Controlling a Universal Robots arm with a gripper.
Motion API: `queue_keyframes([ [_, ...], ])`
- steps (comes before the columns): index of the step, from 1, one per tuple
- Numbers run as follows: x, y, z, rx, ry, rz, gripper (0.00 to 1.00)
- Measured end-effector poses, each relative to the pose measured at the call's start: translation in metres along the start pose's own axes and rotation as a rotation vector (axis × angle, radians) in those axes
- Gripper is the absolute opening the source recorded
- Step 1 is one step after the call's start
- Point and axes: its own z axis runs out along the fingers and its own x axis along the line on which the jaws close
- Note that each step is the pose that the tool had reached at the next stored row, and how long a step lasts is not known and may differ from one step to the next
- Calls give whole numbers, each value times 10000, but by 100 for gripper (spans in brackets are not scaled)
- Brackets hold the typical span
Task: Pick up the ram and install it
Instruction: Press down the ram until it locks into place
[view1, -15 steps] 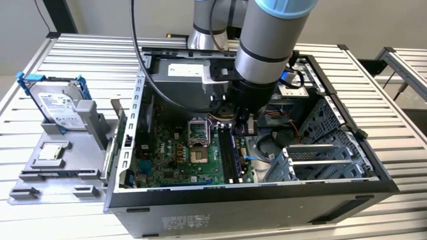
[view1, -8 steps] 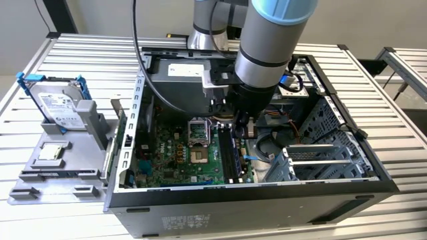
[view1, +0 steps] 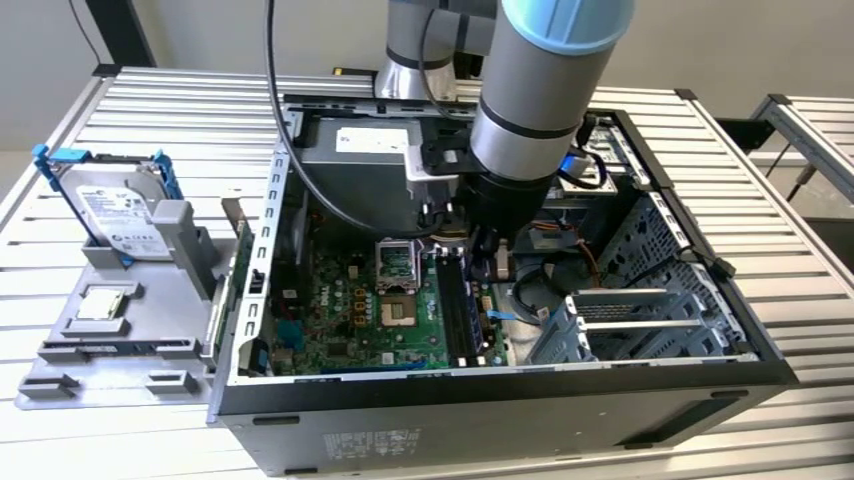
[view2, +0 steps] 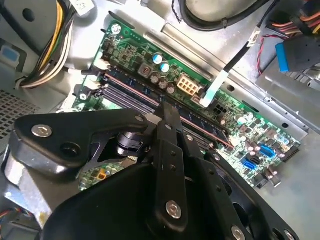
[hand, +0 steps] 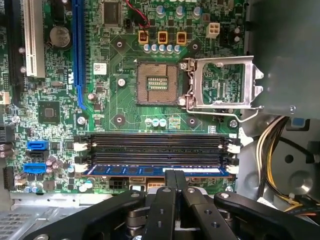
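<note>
hand (hand: 174, 185) sat closest to the lens in both wrist views, black linkage across the foreground, the two fingers (hand: 167, 192) pressed together with no gap showing, so closed. whether they pinched the ram edge or just pushed on it, couldn't tell.

ram (hand: 150, 170) was already in the board: blue stick lying along the memory slot nearest the hand, running between the white end latches (hand: 233, 169). fingertips met right at its upper edge, about mid-length. the other three slots (hand: 155, 145) beside it were bare.

in the exterior view the arm (view1: 541, 110) reached straight down into the open case (view1: 694, 300), hand low over the motherboard (view1: 360, 330) by the slots. cpu socket (hand: 157, 82) sat open with its retention frame flipped up, no chip in it. hard drive (view1: 118, 210) and the small silver chip (view1: 104, 303) were out on the grey tray (view1: 80, 375) at the exterior view's left, on the worktop (view1: 801, 250).

progress, my read: pick-up done, stick placed in the slot. unclear if it was fully seated, the latches weren't legible enough to call locked. release and retract not done.
</note>
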Motion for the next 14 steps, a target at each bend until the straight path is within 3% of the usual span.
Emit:
queue_keyframes([
  [5,28,-2,24,-43,0,30,0],
  [10,129,-11,26,-70,4,71,0],
  [14,128,-10,84,-97,4,139,0],
])
